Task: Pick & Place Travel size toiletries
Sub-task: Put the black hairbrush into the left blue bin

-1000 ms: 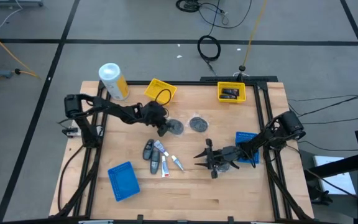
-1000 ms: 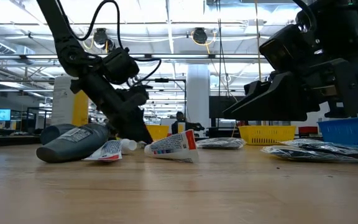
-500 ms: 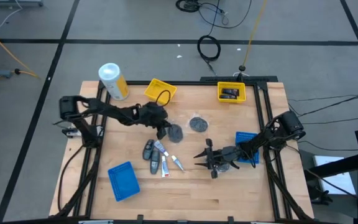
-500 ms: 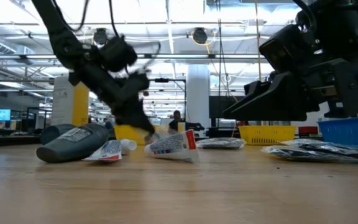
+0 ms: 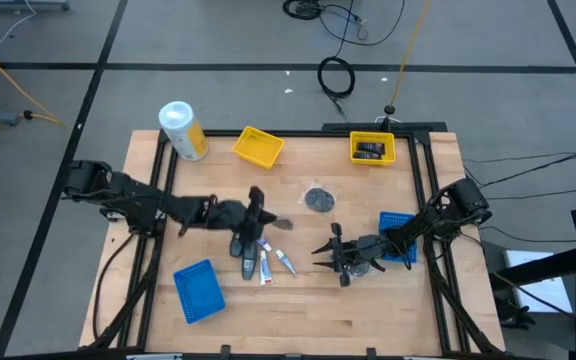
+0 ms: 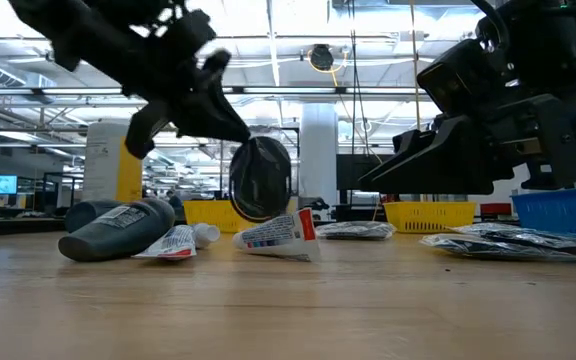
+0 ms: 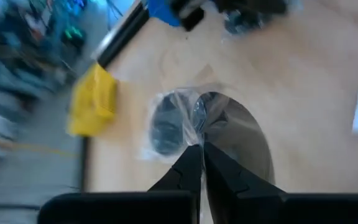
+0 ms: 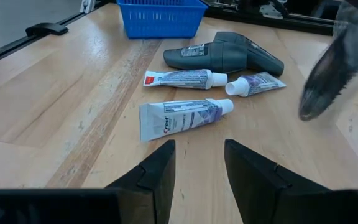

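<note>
Item: wrapped disc [image 6: 260,178], a round dark disc in loose clear film. We find it lifted clear of the table [image 5: 368,300], hanging above the cluster of tubes and bottles. We judge it light and fairly stiff at the core, with soft, slippery, crinkling film around it; the film's edge is the sensible place to take hold, as a pinch on the flat face would likely slide.

Holder: left gripper [image 5: 255,207]. Its fingers are pinched together on the film at the disc's rim, plain in the left wrist view. The left arm reaches low and long from the table's left side toward the centre, its wrist tipped so the disc dangles on edge.

Also in stock: a second wrapped disc [image 5: 318,199] lying flat toward the far side; white tubes [image 8: 182,116] and grey bottles [image 8: 229,55] lying together near centre.

Waiting: right gripper [image 5: 330,256], low over the table beside the blue tray [image 5: 396,222], fingers parted and holding nothing.
</note>
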`<state>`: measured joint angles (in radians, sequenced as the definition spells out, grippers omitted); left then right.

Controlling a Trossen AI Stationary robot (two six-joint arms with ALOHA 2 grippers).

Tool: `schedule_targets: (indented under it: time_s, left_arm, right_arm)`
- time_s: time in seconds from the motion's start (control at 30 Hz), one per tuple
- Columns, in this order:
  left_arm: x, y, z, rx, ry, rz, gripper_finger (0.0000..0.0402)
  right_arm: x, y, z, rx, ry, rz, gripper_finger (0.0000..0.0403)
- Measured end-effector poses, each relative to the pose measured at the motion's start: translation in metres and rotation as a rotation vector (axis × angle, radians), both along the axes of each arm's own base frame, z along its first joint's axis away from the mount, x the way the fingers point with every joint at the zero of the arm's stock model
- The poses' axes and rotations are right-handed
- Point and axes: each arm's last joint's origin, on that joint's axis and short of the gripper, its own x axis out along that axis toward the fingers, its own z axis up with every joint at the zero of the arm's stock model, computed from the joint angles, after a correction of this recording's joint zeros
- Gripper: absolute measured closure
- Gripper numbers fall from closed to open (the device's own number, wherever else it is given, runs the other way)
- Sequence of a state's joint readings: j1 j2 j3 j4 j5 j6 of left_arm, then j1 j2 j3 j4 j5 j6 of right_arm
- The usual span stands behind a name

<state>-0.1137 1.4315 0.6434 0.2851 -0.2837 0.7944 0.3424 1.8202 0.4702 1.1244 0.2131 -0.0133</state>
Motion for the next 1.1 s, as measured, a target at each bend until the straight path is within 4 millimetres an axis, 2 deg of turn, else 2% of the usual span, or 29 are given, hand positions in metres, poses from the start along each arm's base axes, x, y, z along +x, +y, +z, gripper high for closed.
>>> schedule_targets:
  time_s: [0.1,0.27,0.4,0.53,0.67,0.8,0.93,1.1]
  left_arm:
    - [-0.003,-0.019,0.002,0.231,0.014,-0.014,0.0384]
    - [-0.01,-0.046,0.01,0.558,0.013,0.082,0.0397]
    - [-0.019,-0.073,0.016,0.705,-0.006,0.044,0.0394]
    - [-0.025,-0.102,0.033,0.625,-0.116,0.077,0.0399]
    - [-0.034,-0.133,0.052,0.623,-0.12,0.082,0.04]
    - [-0.043,-0.158,0.073,0.411,-0.143,0.063,0.04]
    - [-0.058,-0.176,0.089,0.189,-0.03,-0.006,0.04]
    - [-0.07,-0.193,0.113,-0.05,0.143,0.075,0.04]
  right_arm:
    - [0.0,0.0,0.0,0.0,0.0,0.0,0.0273]
    - [0.0,0.0,0.0,-0.001,0.0,0.0,0.0273]
    - [0.0,-0.001,0.0,-0.001,0.0,-0.002,0.0273]
    - [0.0,-0.001,0.0,-0.001,0.0,-0.003,0.0273]
    - [0.0,-0.001,0.0,-0.001,0.0,-0.003,0.0273]
    - [0.0,-0.001,0.0,-0.002,-0.001,-0.003,0.0273]
    - [0.001,-0.002,0.0,-0.049,-0.008,0.007,0.0273]
    - [0.004,-0.012,0.002,-0.084,-0.025,-0.02,0.0273]
